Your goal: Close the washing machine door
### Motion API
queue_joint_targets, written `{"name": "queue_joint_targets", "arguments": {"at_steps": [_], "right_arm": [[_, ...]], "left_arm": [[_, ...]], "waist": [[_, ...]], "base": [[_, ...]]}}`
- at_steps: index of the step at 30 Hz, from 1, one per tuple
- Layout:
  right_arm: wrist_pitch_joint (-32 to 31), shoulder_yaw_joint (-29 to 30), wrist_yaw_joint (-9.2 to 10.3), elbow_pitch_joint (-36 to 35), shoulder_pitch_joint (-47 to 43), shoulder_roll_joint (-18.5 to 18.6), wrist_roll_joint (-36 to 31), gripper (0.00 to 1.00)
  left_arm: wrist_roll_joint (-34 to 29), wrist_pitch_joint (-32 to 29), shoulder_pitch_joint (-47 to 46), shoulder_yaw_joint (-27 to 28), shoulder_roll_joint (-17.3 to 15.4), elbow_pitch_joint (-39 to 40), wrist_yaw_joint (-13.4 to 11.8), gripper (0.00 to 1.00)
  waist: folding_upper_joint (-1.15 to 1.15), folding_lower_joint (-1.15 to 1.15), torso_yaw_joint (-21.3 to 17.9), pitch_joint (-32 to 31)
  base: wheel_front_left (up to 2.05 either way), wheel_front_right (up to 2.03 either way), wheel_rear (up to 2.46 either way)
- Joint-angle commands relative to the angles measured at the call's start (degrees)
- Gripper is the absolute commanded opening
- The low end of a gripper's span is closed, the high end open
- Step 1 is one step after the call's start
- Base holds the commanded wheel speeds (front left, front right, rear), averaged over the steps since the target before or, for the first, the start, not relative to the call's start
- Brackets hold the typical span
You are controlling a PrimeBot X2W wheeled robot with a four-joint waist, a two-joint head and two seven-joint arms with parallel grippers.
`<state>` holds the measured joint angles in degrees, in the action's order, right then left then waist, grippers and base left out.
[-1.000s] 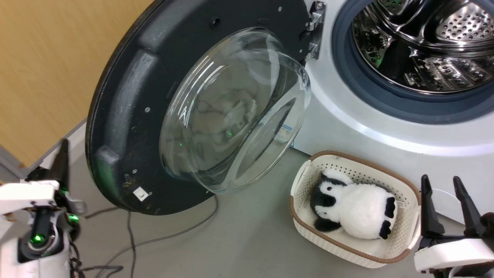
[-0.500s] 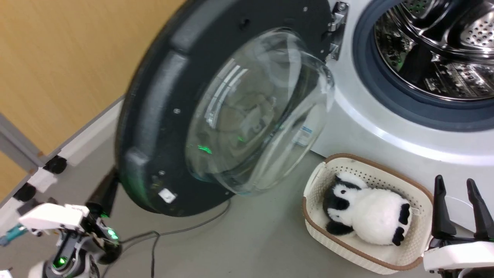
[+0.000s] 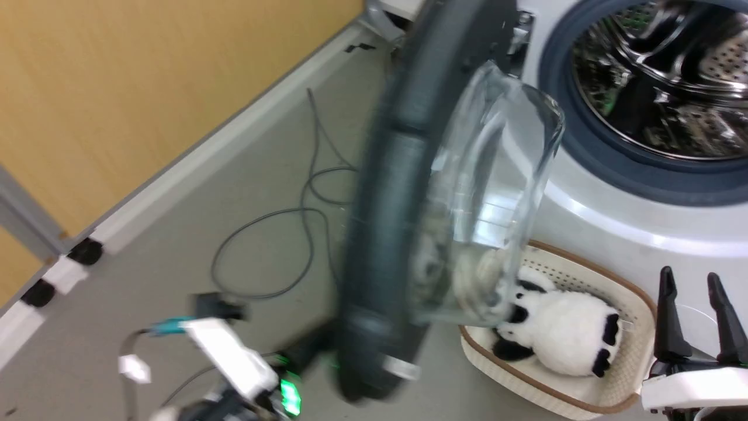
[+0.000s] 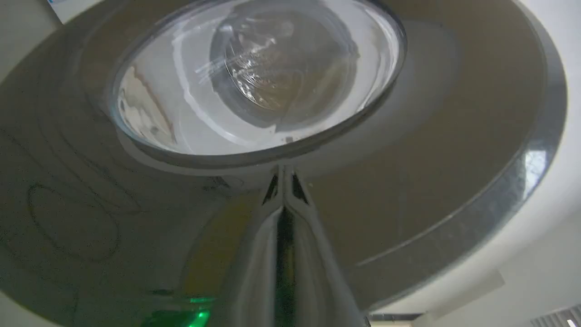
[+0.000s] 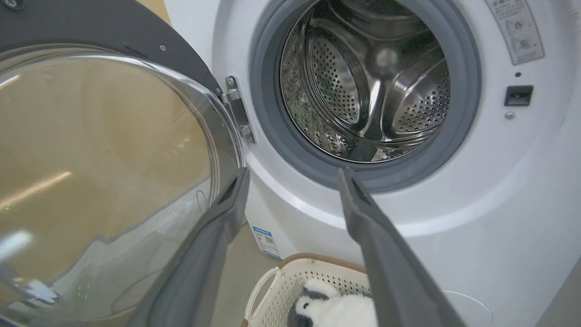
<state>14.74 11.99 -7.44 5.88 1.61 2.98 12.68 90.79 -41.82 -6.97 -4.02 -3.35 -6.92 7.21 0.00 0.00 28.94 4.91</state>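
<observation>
Black-rimmed washing machine door [image 3: 385, 204] edge-on, left tool [image 4: 284, 190] pressed together, right tool [image 3: 689, 276] spread

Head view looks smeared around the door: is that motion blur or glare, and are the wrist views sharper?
Head view: motion blur streaks the washing machine door and left gripper; the drum is sharper. Left wrist view: soft, reflections across the door's glossy face. Right wrist view: crisp drum, tan reflections in the door glass.

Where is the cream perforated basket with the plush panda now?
In the head view the cream perforated basket sits on the floor at lower right, before the white washing machine, between the black-rimmed glass door and the right gripper.
</observation>
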Motion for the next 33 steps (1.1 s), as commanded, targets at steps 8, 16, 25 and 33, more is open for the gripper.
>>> {"name": "queue_joint_targets", "arguments": {"at_steps": [8, 16, 25, 33], "right_arm": [[0.26, 0.34, -0.05, -0.17, 1.52, -0.11, -0.39, 1.0], [0.26, 0.26, -0.05, 0.1, 2.26, -0.11, -0.31, 1.0], [0.26, 0.43, -0.05, 0.45, 2.78, -0.11, -0.2, 1.0], [0.26, -0.14, -0.05, 0.73, 3.33, -0.11, -0.03, 1.0]], "left_arm": [[-0.76, -0.91, 2.01, -12.63, 0.46, 7.21, 0.27, 0.0], [0.65, 3.99, -1.34, -18.57, 0.46, 6.19, 0.27, 0.0], [3.81, 12.91, -9.09, -24.83, 0.46, -1.62, 0.27, 0.0], [4.69, 24.53, -17.87, -32.37, 0.46, -9.9, 0.27, 0.0]], "waist": [[0.0, 0.0, -7.48, 0.58], [0.0, 0.0, -16.12, 1.36], [0.0, 0.0, -24.69, 2.51], [0.0, 0.0, -27.27, 3.15]], "base": [[0.0, 0.0, 0.0], [0.0, 0.0, 0.0], [0.0, 0.0, 0.0], [0.0, 0.0, 0.0]]}}
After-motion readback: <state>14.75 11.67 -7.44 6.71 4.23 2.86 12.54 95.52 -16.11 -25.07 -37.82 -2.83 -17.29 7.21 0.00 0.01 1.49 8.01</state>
